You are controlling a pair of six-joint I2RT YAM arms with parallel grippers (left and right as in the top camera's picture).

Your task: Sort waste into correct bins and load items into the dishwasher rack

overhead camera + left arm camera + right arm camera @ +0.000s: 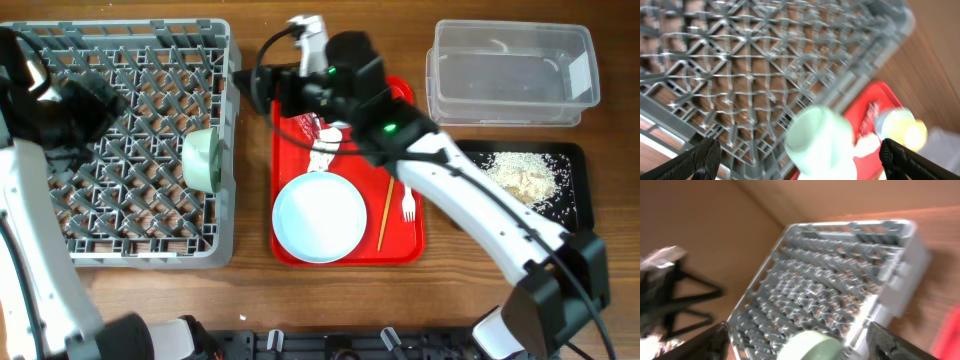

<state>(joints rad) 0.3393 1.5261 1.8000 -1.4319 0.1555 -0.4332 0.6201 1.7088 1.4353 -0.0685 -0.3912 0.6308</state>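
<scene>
Entry, mint-green bowl [203,160]: on edge at the dishwasher rack's [130,60] right edge; I judge it light, stiff, slick, best pinched by its rim; left pincer [800,146] and right pincer [799,329] both spread, empty.

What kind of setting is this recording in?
Likely a staged dish-clearing station on a wooden table: a grey dishwasher rack holding a mint-green bowl, a red serving tray with plate and fork.

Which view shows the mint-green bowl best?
Overhead: the mint-green bowl sits sharp and whole in the dishwasher rack. Left wrist shows it blurred; right wrist only a cropped part.
</scene>
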